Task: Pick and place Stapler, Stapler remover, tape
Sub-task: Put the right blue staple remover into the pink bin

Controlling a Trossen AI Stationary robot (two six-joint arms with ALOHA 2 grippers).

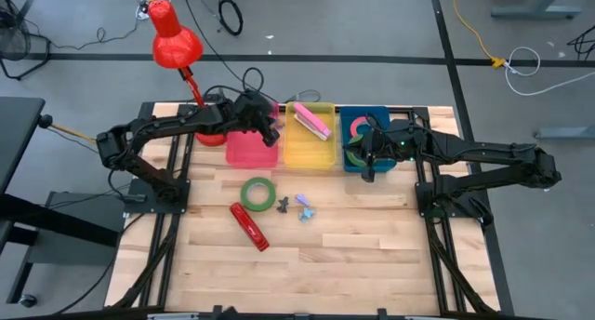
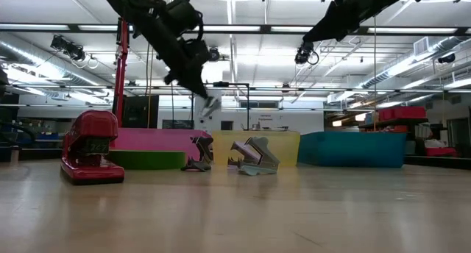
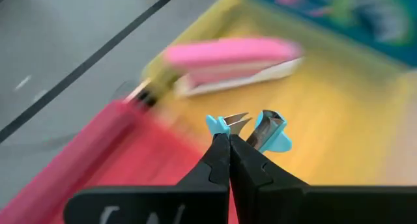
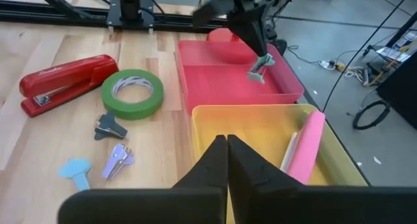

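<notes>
My left gripper [image 1: 272,129] hangs above the red bin [image 1: 249,151], near its wall next to the yellow bin [image 1: 310,149], and is shut on a light-blue staple remover [image 3: 251,127]. My right gripper [image 4: 226,142] is shut and empty, above the blue bin [image 1: 379,125]. A pink stapler [image 1: 313,122] lies in the yellow bin. A red-pink tape ring [image 1: 358,127] and a green one [image 1: 357,153] lie in the blue bin. Another green tape ring [image 1: 257,192] lies flat on the table. A red stapler [image 1: 249,225] rests on its base. My left gripper pinches the light-blue staple remover by one of its blue wings [image 3: 218,126] between its two fingertips [image 3: 220,151]. The fingers slant down from the table's left. The remover [image 4: 259,69] hangs just below them, lifted clear above the red bin.
Three more staple removers [image 1: 282,204] [image 1: 303,201] [image 1: 306,214] lie on the table beside the green ring. A red lamp [image 1: 175,41] stands on the table's back left. The wooden table [image 1: 372,246] is bare near its front edge.
</notes>
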